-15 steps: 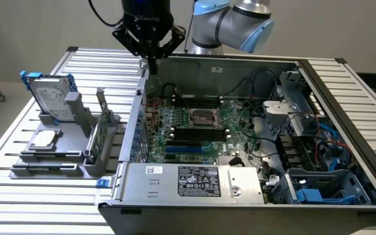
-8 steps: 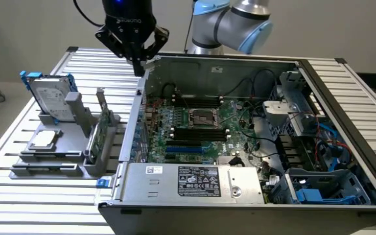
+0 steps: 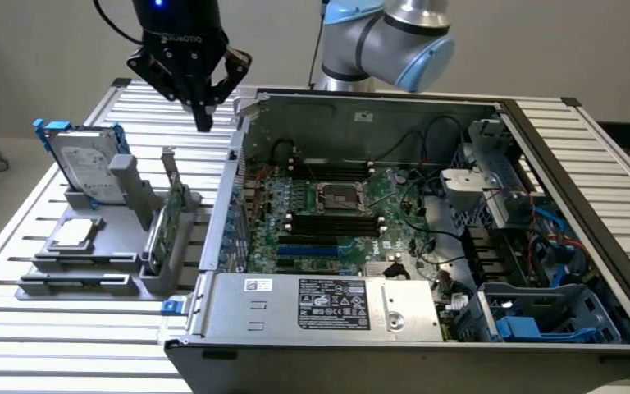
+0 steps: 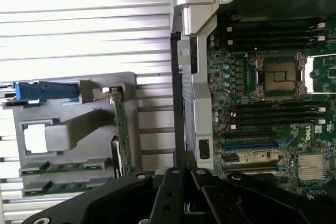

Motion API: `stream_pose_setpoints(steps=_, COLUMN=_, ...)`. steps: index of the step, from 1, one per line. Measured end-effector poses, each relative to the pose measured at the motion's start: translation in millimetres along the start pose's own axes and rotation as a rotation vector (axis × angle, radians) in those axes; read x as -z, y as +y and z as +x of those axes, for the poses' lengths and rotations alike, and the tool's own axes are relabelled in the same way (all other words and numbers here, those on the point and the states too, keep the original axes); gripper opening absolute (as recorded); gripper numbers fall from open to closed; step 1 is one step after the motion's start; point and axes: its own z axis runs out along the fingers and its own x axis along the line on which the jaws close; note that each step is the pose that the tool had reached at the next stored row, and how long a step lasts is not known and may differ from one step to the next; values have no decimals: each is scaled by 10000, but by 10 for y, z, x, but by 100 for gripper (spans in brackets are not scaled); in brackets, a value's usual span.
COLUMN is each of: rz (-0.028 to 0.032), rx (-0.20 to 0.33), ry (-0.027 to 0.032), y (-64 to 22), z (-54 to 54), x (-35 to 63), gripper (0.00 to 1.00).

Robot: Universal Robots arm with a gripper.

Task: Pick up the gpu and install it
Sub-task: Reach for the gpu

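Observation:
The gpu [image 3: 162,230] stands on edge in a slot of the grey holder [image 3: 85,283] at the exterior view's left, its green board showing. From the wrist view it is a thin green edge, the gpu [image 4: 120,127], on the holder [image 4: 79,124]. My gripper [image 3: 203,121] hangs shut and empty above the table, beyond the holder and just outside the computer case's wall. The fingers [image 4: 178,179] meet at the wrist view's lower edge. The open computer case [image 3: 577,164] lies on its side with the motherboard [image 3: 337,213] exposed and a blue slot [image 3: 312,246] on it.
The holder also carries a silver hard drive in a blue frame [image 3: 79,160], a small square silver chip [image 3: 75,234] and memory sticks [image 4: 58,167]. A slatted metal table [image 3: 63,345] bears everything. The case wall [image 4: 195,93] rises between holder and motherboard. The arm's blue-grey joint [image 3: 403,41] is behind the case.

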Motion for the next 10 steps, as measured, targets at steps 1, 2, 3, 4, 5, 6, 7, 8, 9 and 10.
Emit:
stream_pose_setpoints(steps=1, rz=23, rx=2, ry=1, y=-3, z=45, x=-5, gripper=11)
stream_pose_setpoints(steps=2, rz=44, rx=3, ry=2, y=-7, z=88, x=-11, gripper=11)
stream_pose_setpoints(steps=3, rz=66, rx=3, ry=3, y=-9, z=131, x=-16, gripper=11)
stream_pose_setpoints(steps=4, rz=87, rx=3, ry=4, y=-12, z=173, x=-21, gripper=11)
stream_pose_setpoints(steps=5, rz=108, rx=4, ry=5, y=-15, z=215, x=-25, gripper=11)
stream_pose_setpoints(steps=6, rz=130, rx=6, ry=5, y=-18, z=258, x=-31, gripper=11)
stream_pose_setpoints(steps=7, rz=151, rx=6, ry=6, y=-21, z=301, x=-36, gripper=11)
stream_pose_setpoints(steps=8, rz=172, rx=5, ry=6, y=-24, z=344, x=-41, gripper=11)
stream_pose_setpoints(steps=9, rz=195, rx=6, ry=8, y=-27, z=389, x=-46, gripper=11)
stream_pose_setpoints(steps=10, rz=216, rx=8, ry=9, y=-30, z=430, x=-51, gripper=11)
